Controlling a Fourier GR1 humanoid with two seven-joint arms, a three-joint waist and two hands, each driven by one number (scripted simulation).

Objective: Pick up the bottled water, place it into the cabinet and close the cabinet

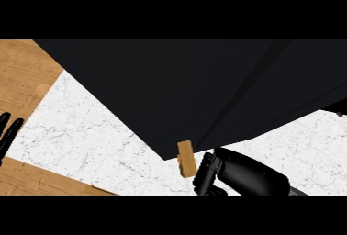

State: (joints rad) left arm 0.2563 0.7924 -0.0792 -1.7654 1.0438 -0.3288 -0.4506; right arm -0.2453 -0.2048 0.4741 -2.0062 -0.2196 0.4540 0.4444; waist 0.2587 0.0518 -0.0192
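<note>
A: What fills the view?

B: A big black cabinet (203, 87), spreading from twelve o'clock down across the centre. It stands on the white marble desk (81, 133). Its lowest corner points toward six o'clock, and a small wooden handle (186, 158) sits right at that corner, running down over the marble.

A: And the right robot hand (234, 172)?

B: It comes in from about five o'clock. It lies just beside the handle, on its three o'clock side, close under the cabinet's lower edge. The fingers (205, 170) are bent downward next to the handle; I cannot tell whether they touch it or hold anything.

A: The left robot hand (8, 131)?

B: At nine o'clock, right on the view's edge, only straight dark fingers showing, pointing up, resting with nothing in them.

A: Where is the bottled water?

B: I cannot see it anywhere on the desk; whether the cabinet or the right robot hand hides it, I cannot tell.

A: Is the cabinet closed?

B: A seam runs from near the handle up toward one o'clock, but I cannot tell whether the door is fully shut.

A: Anything else?

B: Wooden floor (24, 69) shows at ten o'clock and again at seven o'clock beyond the desk's edges.
</note>
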